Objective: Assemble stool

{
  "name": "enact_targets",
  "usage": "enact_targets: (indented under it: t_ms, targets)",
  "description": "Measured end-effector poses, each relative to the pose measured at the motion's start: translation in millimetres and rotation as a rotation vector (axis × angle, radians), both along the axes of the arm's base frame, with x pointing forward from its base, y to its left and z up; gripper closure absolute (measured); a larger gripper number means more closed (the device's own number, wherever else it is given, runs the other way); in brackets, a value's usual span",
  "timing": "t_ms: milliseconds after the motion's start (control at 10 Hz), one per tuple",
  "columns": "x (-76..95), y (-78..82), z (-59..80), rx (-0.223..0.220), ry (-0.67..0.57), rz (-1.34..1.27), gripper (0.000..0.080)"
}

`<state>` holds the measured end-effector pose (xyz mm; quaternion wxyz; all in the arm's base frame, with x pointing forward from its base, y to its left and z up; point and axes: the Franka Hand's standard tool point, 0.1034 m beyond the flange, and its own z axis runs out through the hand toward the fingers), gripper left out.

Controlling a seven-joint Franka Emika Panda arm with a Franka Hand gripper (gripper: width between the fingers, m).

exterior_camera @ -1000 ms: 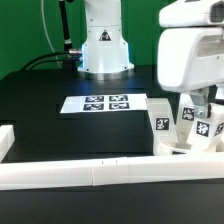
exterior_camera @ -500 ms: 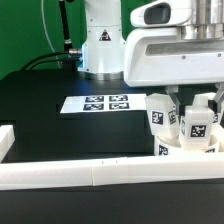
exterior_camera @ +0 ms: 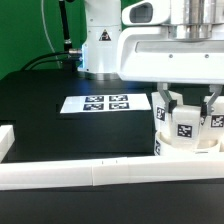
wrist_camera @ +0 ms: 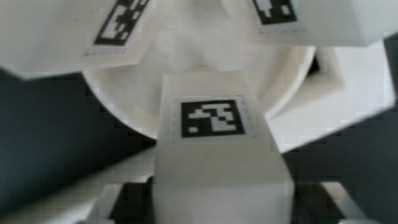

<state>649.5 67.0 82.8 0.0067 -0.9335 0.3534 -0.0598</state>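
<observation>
The stool's round white seat (exterior_camera: 184, 149) lies at the exterior view's right, against the front rail. My gripper (exterior_camera: 186, 104) hangs right over it, shut on a white leg block (exterior_camera: 185, 122) that stands upright on the seat with its tag facing the camera. Two other leg blocks (exterior_camera: 160, 112) (exterior_camera: 216, 120) stand on the seat on either side. In the wrist view the held leg (wrist_camera: 215, 118) runs between my fingers (wrist_camera: 135, 206), my gripper (wrist_camera: 217, 208) closed on its sides. The seat (wrist_camera: 125, 100) and the two other legs (wrist_camera: 114, 28) (wrist_camera: 285, 18) lie beyond.
The marker board (exterior_camera: 104, 103) lies flat on the black table in the middle. A long white rail (exterior_camera: 80, 175) runs along the front and another piece (exterior_camera: 5, 140) stands at the exterior view's left. The arm's base (exterior_camera: 105, 45) is at the back.
My gripper has moved toward the exterior view's left over the seat. The leg block between the fingers has shifted left with it, toward the seat's middle.
</observation>
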Motion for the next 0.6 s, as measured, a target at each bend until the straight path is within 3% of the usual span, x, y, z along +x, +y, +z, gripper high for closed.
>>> enact_targets:
  t_ms: [300,600]
  targets:
    - [-9.8,-12.7,-2.3,0.067,-0.014,-0.342,0.0461]
    - [-14.5,-16.9,-2.9,0.065,-0.009,-0.482,0.0461]
